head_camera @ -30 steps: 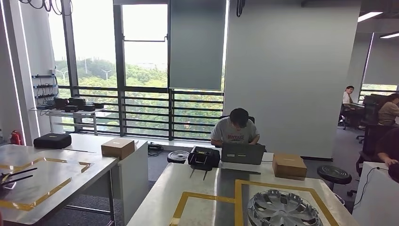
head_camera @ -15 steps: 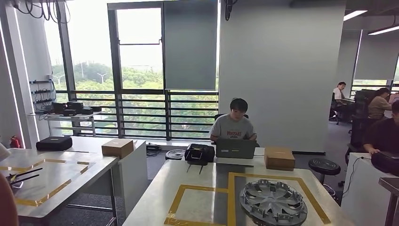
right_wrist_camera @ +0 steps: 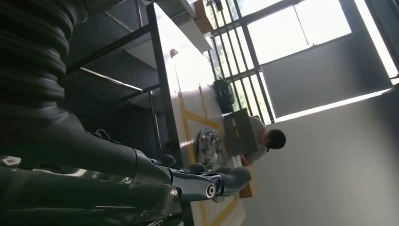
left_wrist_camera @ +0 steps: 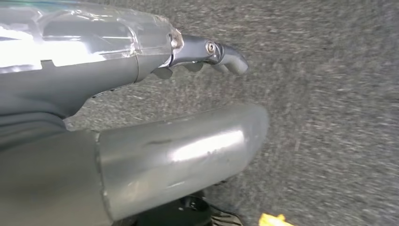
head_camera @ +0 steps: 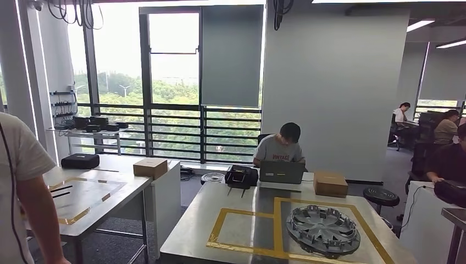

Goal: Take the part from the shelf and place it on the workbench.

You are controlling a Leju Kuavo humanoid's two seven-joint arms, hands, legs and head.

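Observation:
A silver wheel cover (head_camera: pixel 323 230) lies inside a yellow-taped rectangle on the steel workbench (head_camera: pixel 242 228) ahead of me. The right wrist view shows the same wheel cover (right_wrist_camera: pixel 209 141) on the workbench (right_wrist_camera: pixel 188 80), well beyond my right hand (right_wrist_camera: pixel 141 179). That hand hangs beside the bench with its dark fingers (right_wrist_camera: pixel 207 181) stretched out and nothing in them. My left hand (left_wrist_camera: pixel 94 80) hangs over grey carpet. Its thick thumb (left_wrist_camera: pixel 179 155) and its dark fingers (left_wrist_camera: pixel 226 56) are apart, with bare floor between them.
A person in a white T-shirt (head_camera: pixel 22 181) stands close at the left edge. Another person (head_camera: pixel 281 147) sits behind a laptop (head_camera: pixel 282 172) at the bench's far end, beside a black case (head_camera: pixel 241 176) and a cardboard box (head_camera: pixel 330 183). A second table (head_camera: pixel 93 192) stands left.
The whole picture has shifted, so the camera has moved. The workbench now shows more fully and farther off, and a standing person has come into view at the left edge.

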